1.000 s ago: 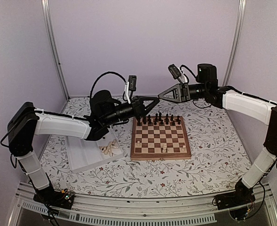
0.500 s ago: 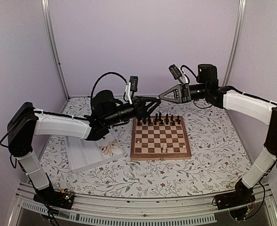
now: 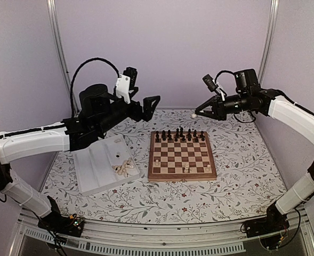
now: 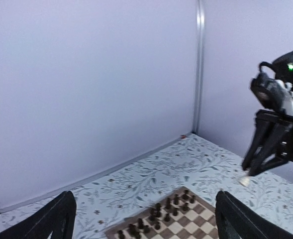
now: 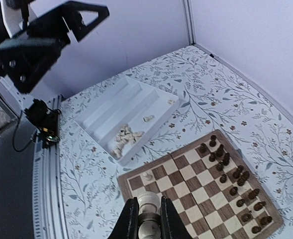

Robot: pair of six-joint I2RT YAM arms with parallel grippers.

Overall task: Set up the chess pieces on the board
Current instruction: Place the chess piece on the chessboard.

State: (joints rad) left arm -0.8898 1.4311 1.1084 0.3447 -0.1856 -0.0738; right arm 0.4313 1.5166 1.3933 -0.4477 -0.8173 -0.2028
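While aloft, pale chess piece [image 5: 147,215].

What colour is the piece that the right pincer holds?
Pale cream. The chess piece in the right pincer shows best in the right wrist view.

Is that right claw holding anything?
Yes: the right gripper is shut on a pale chess piece, clamped between its fingers.

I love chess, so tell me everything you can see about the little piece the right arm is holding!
The pale chess piece is cream, like light wood, with a rounded top and a collar. The right pincer holds it upright between two dark fingers, high above the board. Nothing else touches it. Its base is hidden, so its type is unclear.
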